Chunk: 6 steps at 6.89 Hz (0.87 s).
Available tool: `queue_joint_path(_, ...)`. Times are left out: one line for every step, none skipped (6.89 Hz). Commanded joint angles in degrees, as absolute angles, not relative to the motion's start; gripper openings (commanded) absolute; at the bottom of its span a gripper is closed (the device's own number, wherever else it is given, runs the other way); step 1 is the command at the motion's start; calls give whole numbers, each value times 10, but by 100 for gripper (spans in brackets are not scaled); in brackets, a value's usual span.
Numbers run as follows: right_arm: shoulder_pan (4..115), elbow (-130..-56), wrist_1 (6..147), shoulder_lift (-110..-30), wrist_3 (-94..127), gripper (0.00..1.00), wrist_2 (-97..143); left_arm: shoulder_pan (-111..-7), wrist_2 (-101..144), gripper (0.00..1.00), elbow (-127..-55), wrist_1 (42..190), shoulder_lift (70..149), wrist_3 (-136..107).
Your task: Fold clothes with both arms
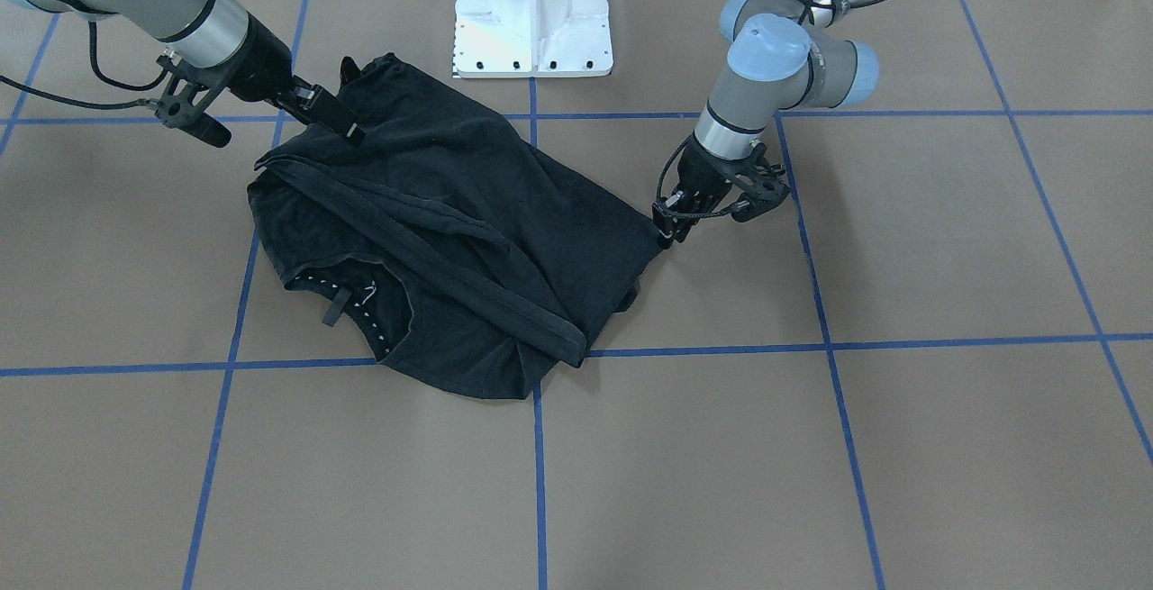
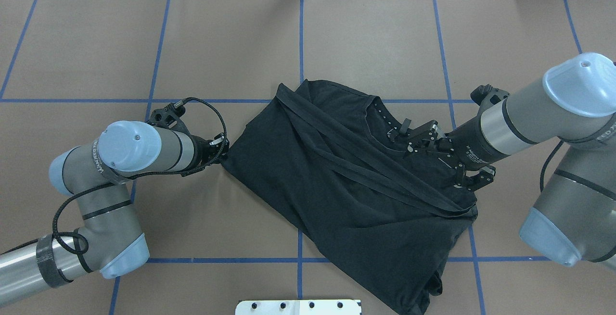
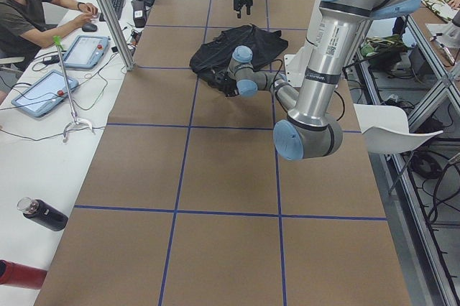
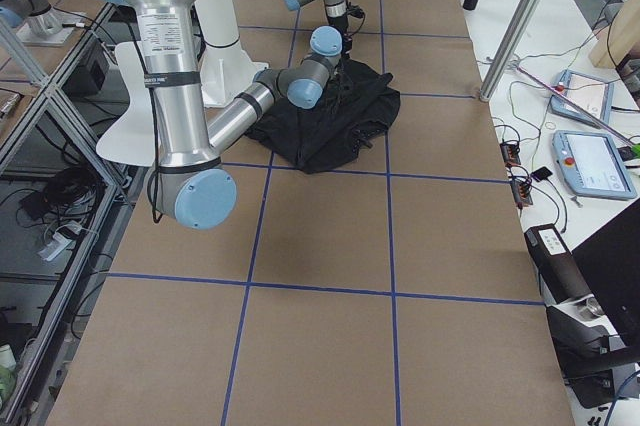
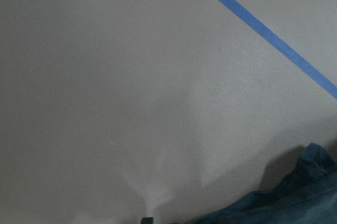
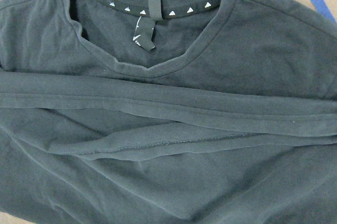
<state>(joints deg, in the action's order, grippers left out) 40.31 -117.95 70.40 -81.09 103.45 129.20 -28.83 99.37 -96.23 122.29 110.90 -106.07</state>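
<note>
The black T-shirt [image 1: 468, 212] lies crumpled and partly folded on the table, neck opening [image 2: 385, 118] facing up. Its graphic is hidden. My left gripper [image 2: 222, 154] is low on the table at the shirt's pointed side corner and is closing on that edge; it also shows in the front view [image 1: 668, 234]. My right gripper [image 2: 417, 138] hovers over the shirt close to the collar, with its jaws apart and nothing in them. The right wrist view shows the collar [image 6: 152, 66] and long folds of cloth [image 6: 168, 129], with no fingers in view.
The white base plate [image 1: 533, 40] stands at the robot's side of the table, just behind the shirt. Blue tape lines [image 1: 838, 347] cross the brown table top. An operator [image 3: 29, 11] sits at a side desk with tablets [image 3: 85, 49] and bottles [image 3: 43, 214].
</note>
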Motion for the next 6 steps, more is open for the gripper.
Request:
queue_joint_path(403, -1179, 704, -811, 1034, 100, 1292, -290, 996, 0, -975, 1222, 1109, -1060)
queue_joint_path(404, -1180, 704, -810, 1034, 100, 1292, -300, 997, 0, -981, 1221, 1107, -1043)
queue_joint_path(404, -1180, 704, -809, 1034, 100, 1293, -330, 998, 0, -976, 1220, 1111, -978)
queue_joint_path(405, -1180, 704, -809, 1034, 100, 1293, -374, 999, 0, -966, 1226, 1118, -922)
queue_joint_path(406, -1180, 702, -809, 1034, 100, 1294, -414, 1000, 0, -918, 1226, 1163, -888)
queue_joint_path(406, -1180, 701, -808, 1034, 100, 1294, -445, 1001, 0, -829, 1246, 1225, -866)
